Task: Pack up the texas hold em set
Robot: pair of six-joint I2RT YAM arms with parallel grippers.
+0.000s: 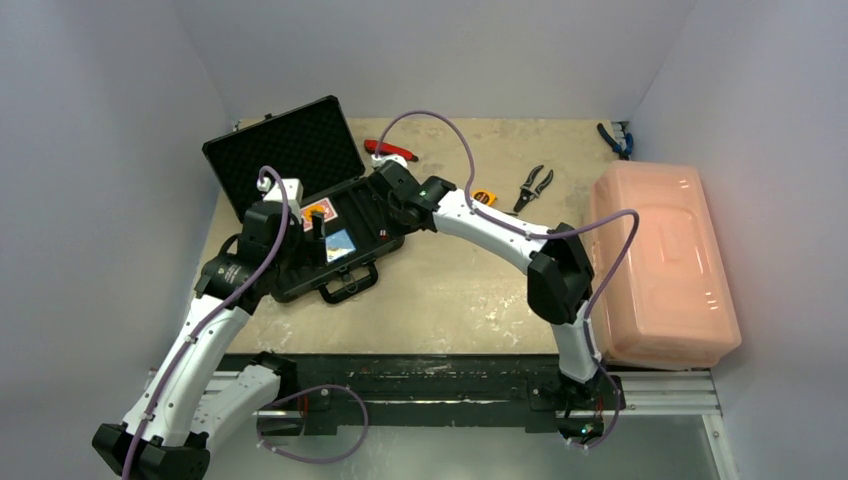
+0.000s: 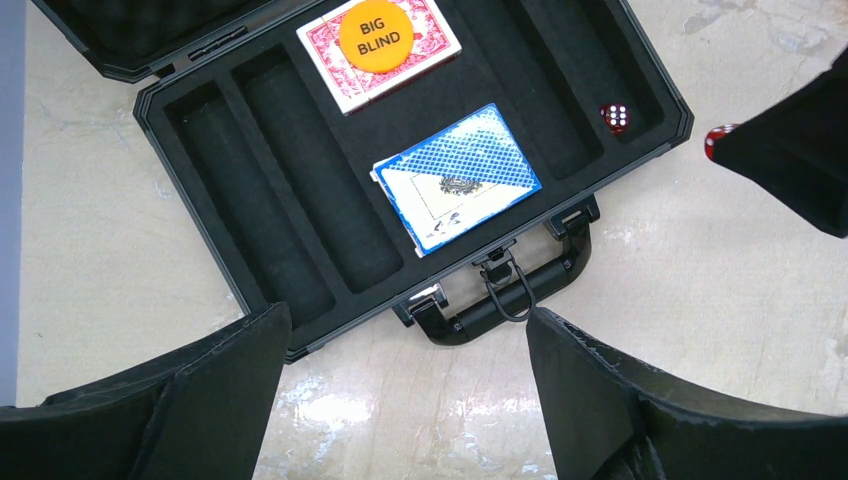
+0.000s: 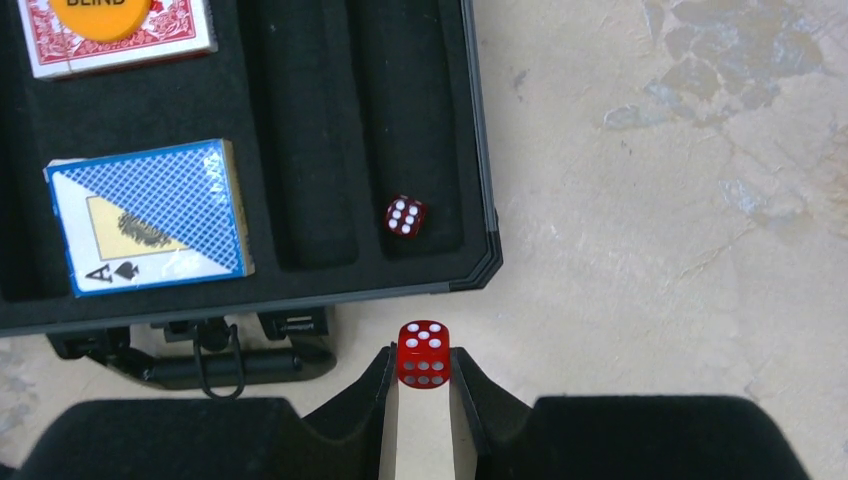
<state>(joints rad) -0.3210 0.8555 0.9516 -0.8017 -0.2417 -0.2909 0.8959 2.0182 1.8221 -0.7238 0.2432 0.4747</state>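
One red die (image 3: 423, 352) pinched in right claw (image 3: 423, 372), over desk (image 3: 650, 250) just off case (image 3: 320, 120) corner. Empty left claw (image 2: 403, 335) gapes wide. Carry inward over end slot beside second die (image 3: 405, 216); release low.

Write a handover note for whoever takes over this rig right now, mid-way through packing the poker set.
Left tool: open, empty, hovering above the case near its handle.
Right tool: shut on a red die, over the table just outside the case's corner.
In the case: red deck with the orange Big Blind disc on it, blue deck, second die in the end slot.
Done: those four are packed.
Left: put the held die in, probably beside the other, then shut the lid.
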